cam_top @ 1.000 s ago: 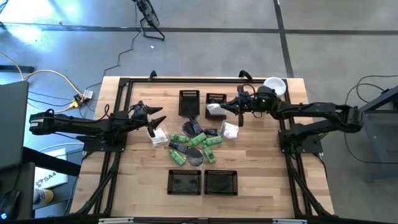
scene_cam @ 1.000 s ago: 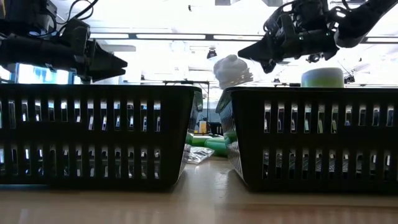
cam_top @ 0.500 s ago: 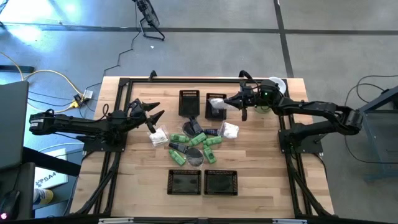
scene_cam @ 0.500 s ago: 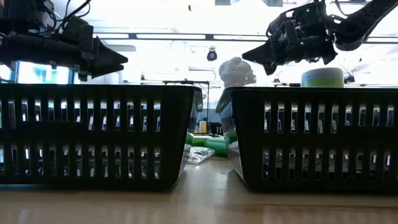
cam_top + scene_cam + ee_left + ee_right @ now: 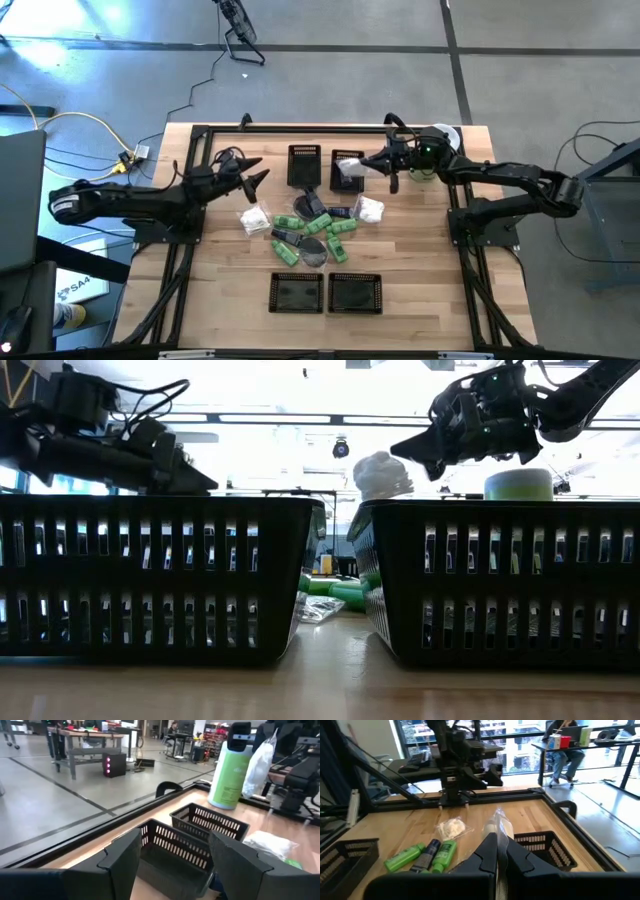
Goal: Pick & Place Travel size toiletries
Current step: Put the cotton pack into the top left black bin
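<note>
**Wooden worktop, toiletries piled in the middle, right arm holding a packet over a basket**

So it's a light wood worktop (image 5: 420, 260) on a grey floor. Far left, the left gripper (image 5: 250, 178) hangs above the wood beside the far baskets with its jaws spread wide and nothing in them. Just beside it lies a white crinkly packet (image 5: 254, 219). In the centre sits the pile of travel size toiletries (image 5: 315, 228): green tubes, dark pieces and a grey disc. Two black baskets (image 5: 304, 165) are at the far edge, two more (image 5: 327, 293) at the near edge. On the right, the right gripper (image 5: 367, 164) has its jaws pinched on a white packet (image 5: 347, 168) over the right-hand far basket. A pale-green cylinder (image 5: 229, 767) stands behind it.
</note>
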Controlling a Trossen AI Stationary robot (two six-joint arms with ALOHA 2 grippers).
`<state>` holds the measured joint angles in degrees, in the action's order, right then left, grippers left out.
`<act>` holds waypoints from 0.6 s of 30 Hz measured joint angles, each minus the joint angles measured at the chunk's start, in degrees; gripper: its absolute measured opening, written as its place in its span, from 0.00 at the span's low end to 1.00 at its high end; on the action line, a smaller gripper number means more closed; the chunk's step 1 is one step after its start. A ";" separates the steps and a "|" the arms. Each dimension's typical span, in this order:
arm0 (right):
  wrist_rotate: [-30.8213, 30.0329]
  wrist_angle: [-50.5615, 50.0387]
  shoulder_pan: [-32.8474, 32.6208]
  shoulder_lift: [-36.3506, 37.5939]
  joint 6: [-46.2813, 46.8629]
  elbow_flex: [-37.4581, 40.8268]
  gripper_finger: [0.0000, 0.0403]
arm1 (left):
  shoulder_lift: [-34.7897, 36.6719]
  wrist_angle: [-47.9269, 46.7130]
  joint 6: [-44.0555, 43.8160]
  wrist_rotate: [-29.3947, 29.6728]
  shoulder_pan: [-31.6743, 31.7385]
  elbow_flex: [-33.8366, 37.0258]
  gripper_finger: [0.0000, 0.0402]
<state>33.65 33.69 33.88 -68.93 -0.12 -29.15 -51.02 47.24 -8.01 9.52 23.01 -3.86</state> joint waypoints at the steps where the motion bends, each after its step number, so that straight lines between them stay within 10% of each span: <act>1: 0.02 0.00 -0.01 0.02 0.00 0.00 0.00 | -0.54 0.87 0.00 -0.84 0.73 0.00 0.57; 18: -2.26 1.74 0.03 0.02 -0.15 0.00 0.00 | -1.64 5.43 0.22 -9.37 9.69 -0.24 0.57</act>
<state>31.40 35.43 33.91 -68.90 -0.27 -29.15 -52.66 52.67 -7.79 0.16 32.69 -4.10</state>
